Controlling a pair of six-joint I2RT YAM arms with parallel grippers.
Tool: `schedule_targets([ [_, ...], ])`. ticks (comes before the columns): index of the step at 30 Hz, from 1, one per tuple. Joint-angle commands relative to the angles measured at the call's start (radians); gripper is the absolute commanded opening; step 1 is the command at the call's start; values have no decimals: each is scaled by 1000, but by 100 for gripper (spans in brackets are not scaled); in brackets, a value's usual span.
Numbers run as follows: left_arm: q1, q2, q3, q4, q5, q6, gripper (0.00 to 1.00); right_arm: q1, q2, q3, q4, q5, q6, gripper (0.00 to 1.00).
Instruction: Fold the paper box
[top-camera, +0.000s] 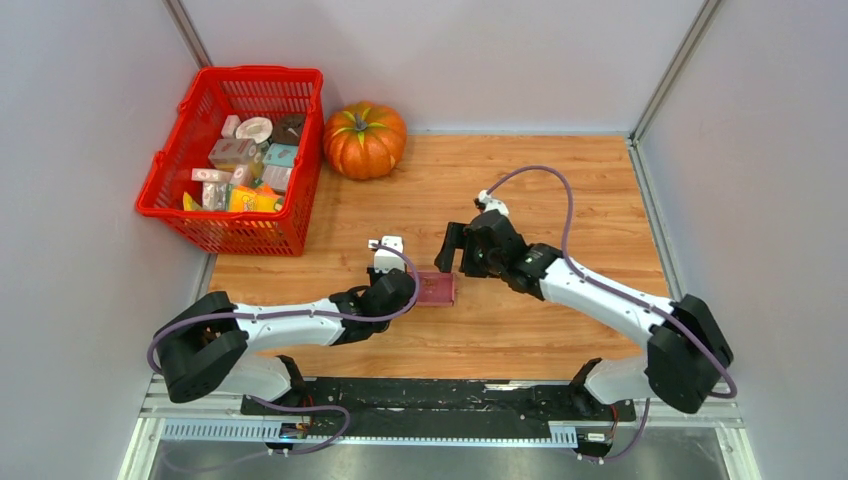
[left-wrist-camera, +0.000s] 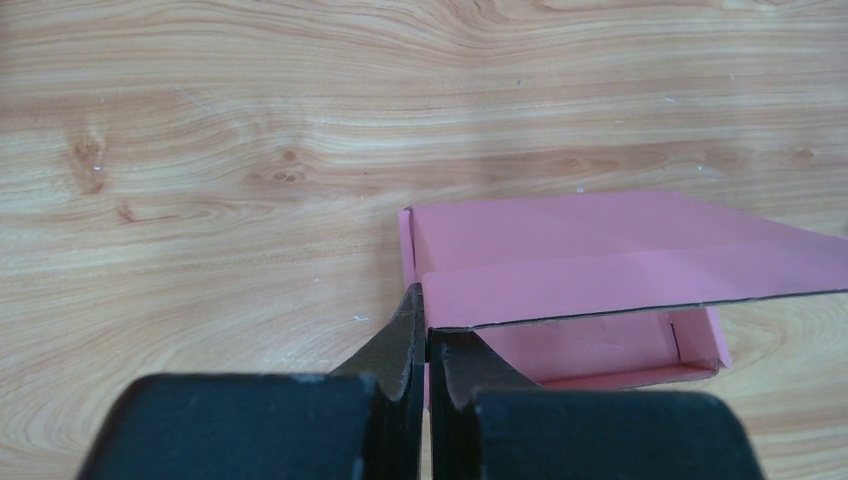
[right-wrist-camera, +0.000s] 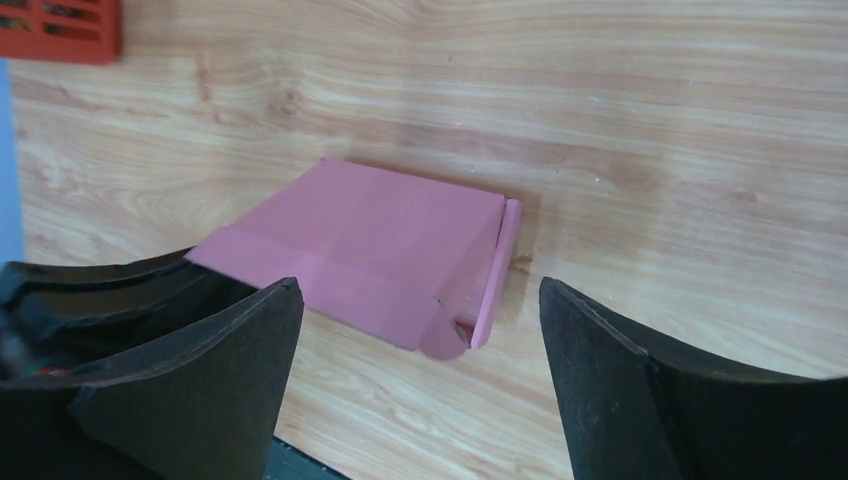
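Observation:
The paper box (top-camera: 438, 288) is a small pink card box lying on the wooden table, partly folded, with its lid flap tilted over the tray. My left gripper (top-camera: 408, 291) is shut on the left corner of the box's lid flap; in the left wrist view its fingertips (left-wrist-camera: 410, 330) pinch that flap of the box (left-wrist-camera: 600, 250) at the corner. My right gripper (top-camera: 452, 258) hovers just behind the box, open and holding nothing. In the right wrist view the box (right-wrist-camera: 370, 230) lies ahead, between the wide-spread fingers (right-wrist-camera: 220, 360), with a rounded tab sticking out at its near corner.
A red basket (top-camera: 170, 170) of small packages stands at the back left, and its corner (right-wrist-camera: 60, 30) shows in the right wrist view. An orange pumpkin (top-camera: 364, 140) sits beside it. Grey walls close in the table on three sides.

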Motion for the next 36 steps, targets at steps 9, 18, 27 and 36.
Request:
schedule_targets([
  [9,-11,-8,-77,15,89,17,18,95,141,-144,251,110,-24,88],
  [18,-10,-328,-174,-224,249,-33,51,125,153,-211,370,159,-45,88],
  [27,50,-479,-6,-474,462,2,45,135,157,-238,381,133,-133,89],
  [36,252,-198,128,-282,667,48,26,133,137,-255,372,80,-190,91],
])
